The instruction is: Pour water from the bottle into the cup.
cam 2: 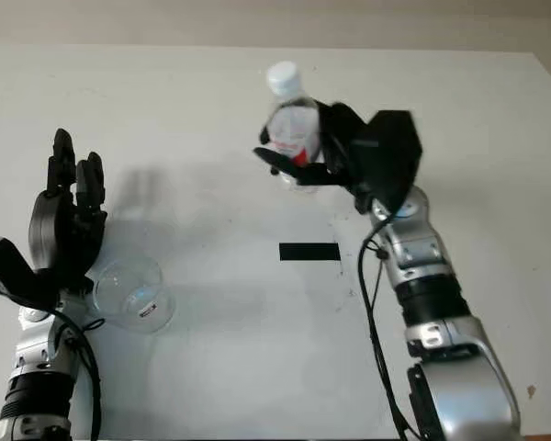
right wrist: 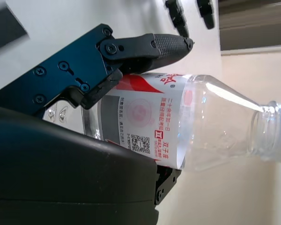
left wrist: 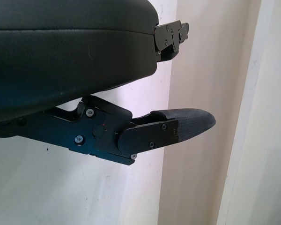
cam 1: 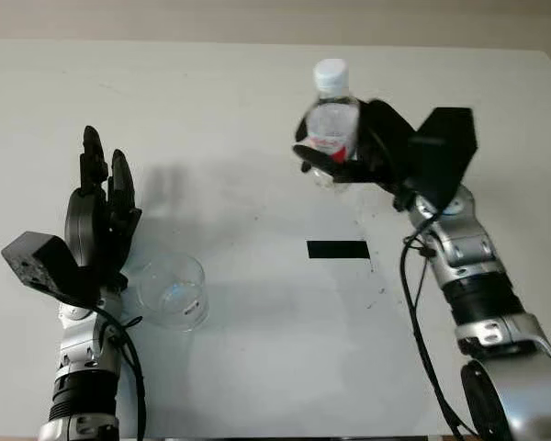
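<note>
The right hand [cam 1: 349, 152] is closed around the bottle [cam 1: 331, 124], with its fingers [right wrist: 145, 47] wrapped over the red and white label at the bottle's middle. The bottle stands roughly upright in that grip, its white cap [cam 1: 331, 73] above the hand and still on. The bottle's base is clear of the table [cam 1: 257, 349], held up in the air by the hand. The palm shell sits on the side of the bottle toward the right forearm, and the fingers curl around the far side.

The left hand [cam 1: 96, 216] is open and holds nothing, fingers pointing away from the robot. The clear plastic cup [cam 1: 173, 291] stands upright on the table just beside this hand, on its inner side and a little nearer the robot than the fingertips.

A small black rectangular mark [cam 1: 338, 249] lies on the table below the right hand, between the two arms but closer to the right one. Cup and bottle are well apart
</note>
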Controlling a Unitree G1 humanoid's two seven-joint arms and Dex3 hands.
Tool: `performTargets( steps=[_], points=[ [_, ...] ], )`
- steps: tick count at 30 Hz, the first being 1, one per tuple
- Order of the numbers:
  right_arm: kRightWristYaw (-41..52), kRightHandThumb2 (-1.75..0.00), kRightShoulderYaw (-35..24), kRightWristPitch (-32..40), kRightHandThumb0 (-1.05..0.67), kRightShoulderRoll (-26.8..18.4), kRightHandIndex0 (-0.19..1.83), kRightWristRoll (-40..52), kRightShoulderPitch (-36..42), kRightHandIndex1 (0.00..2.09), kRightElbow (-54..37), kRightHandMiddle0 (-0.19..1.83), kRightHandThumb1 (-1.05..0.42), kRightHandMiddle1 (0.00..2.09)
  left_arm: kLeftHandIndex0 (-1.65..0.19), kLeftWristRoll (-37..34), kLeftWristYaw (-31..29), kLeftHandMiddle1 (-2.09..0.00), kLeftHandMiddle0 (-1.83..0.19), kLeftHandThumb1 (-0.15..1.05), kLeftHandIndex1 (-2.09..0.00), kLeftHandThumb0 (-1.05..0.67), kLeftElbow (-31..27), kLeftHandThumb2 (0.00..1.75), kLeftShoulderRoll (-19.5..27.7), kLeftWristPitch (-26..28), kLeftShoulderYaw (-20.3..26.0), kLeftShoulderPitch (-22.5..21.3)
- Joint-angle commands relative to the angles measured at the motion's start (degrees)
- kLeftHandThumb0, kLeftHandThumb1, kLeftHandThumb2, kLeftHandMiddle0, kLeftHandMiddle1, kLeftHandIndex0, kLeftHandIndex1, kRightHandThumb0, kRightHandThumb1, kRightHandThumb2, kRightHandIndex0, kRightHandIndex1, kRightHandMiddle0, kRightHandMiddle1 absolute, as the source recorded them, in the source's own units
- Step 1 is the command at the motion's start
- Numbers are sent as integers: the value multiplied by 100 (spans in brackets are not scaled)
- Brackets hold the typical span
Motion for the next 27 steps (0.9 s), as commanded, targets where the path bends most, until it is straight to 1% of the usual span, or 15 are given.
performTargets(
  steps=[1,3,6,9,13,20,22,25,27],
  points=[
    [109,-61,-229,509,-41,6,131,297,129,209,-390,96,-105,209,19,-44,-59,-5,13,105,-1,-63,128,58,-76,19,6,152],
    [117,-61,-393,1078,-42,20,133,547,210,209,-610,97,-105,209,19,-24,-66,-5,13,105,0,-63,126,59,-60,12,8,158],
    [20,-61,-568,1679,-41,49,134,777,330,209,-968,98,-105,209,19,26,-74,-5,14,105,0,-62,109,61,-26,14,-5,175],
    [-59,-62,-571,1837,-41,71,138,743,512,209,-1307,101,-105,209,19,33,-66,-5,14,105,0,-63,103,61,-17,33,-3,181],
    [-158,-63,-279,1545,-42,73,137,291,784,209,-1501,101,-105,209,19,39,-52,-5,14,105,0,-62,84,61,-12,50,-5,186],
    [-276,-63,-85,678,-44,257,134,-250,1230,209,-1521,101,-105,209,19,30,-41,-6,13,105,-1,-62,28,61,18,62,22,203],
    [-337,-63,-32,287,-43,308,132,-432,1377,209,-1536,100,-105,209,19,-12,-79,-5,14,105,0,-62,36,62,29,74,39,194],
    [-433,-64,83,-344,-43,356,135,-758,1584,209,-1537,101,-105,209,19,-43,-111,-5,14,105,0,-61,40,62,41,88,54,184],
    [-457,-64,105,-584,-43,408,137,-846,1657,209,-1491,102,-105,209,19,-69,-129,-5,14,105,0,-61,46,61,40,107,70,167]
  ],
)
